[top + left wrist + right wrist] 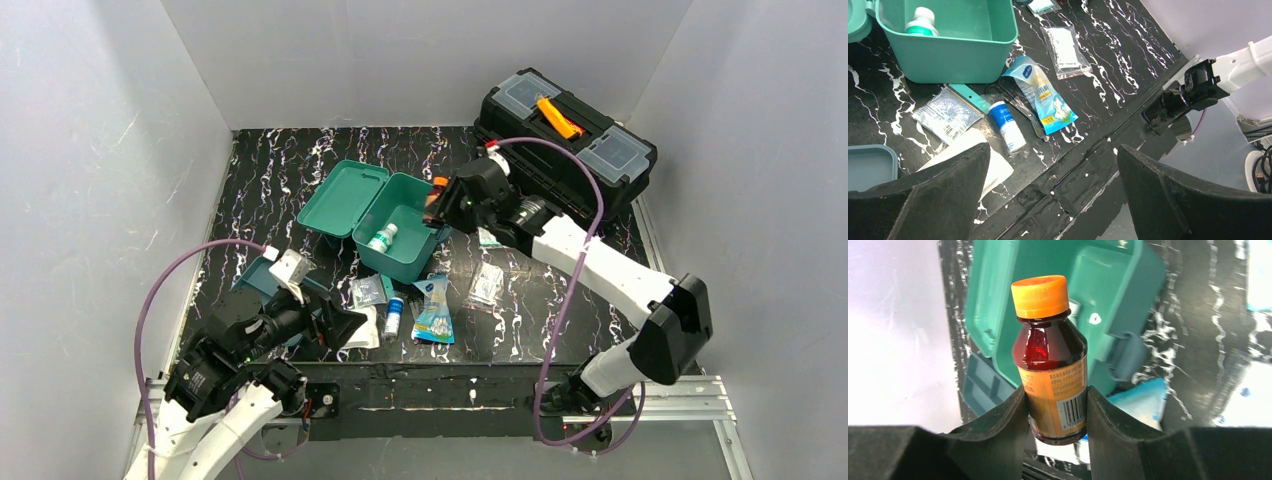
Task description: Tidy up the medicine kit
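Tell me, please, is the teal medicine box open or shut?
Open: the box has its lid swung back, a white bottle visible inside.

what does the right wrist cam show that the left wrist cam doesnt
Only the right wrist view: the brown bottle with an orange cap, clamped between the fingers of the right gripper. Only the left wrist view: the open left gripper, a silvery packet, and the right arm's base beyond the near edge. Both: the open teal box on the black marbled table.
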`<state>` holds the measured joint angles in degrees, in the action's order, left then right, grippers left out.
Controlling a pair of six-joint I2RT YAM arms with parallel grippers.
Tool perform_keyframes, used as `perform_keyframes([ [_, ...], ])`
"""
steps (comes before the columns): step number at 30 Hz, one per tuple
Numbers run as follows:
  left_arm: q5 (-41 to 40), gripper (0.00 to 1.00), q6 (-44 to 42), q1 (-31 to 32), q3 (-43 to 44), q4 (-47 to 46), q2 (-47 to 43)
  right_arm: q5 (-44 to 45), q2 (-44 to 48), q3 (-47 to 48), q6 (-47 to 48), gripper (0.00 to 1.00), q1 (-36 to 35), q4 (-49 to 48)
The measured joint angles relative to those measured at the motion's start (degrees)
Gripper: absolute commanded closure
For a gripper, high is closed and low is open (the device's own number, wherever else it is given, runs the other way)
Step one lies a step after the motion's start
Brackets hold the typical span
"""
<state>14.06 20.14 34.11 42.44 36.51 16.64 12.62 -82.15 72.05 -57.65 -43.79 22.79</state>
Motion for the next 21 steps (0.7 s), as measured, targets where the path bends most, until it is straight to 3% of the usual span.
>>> perform_keyframes([
  [12, -2.1, 0.02, 0.3, 0.0, 0.0, 0.7, -3.4, 0.6, -19.2, 19.2, -1.9, 0.89, -3.3, 2.5],
  [21, -3.2, 0.02, 0.5, 0.0, 0.0, 1.3, -4.0, 0.3, -31.3, 27.6, -4.1, 0.88, -3.9, 5.2],
])
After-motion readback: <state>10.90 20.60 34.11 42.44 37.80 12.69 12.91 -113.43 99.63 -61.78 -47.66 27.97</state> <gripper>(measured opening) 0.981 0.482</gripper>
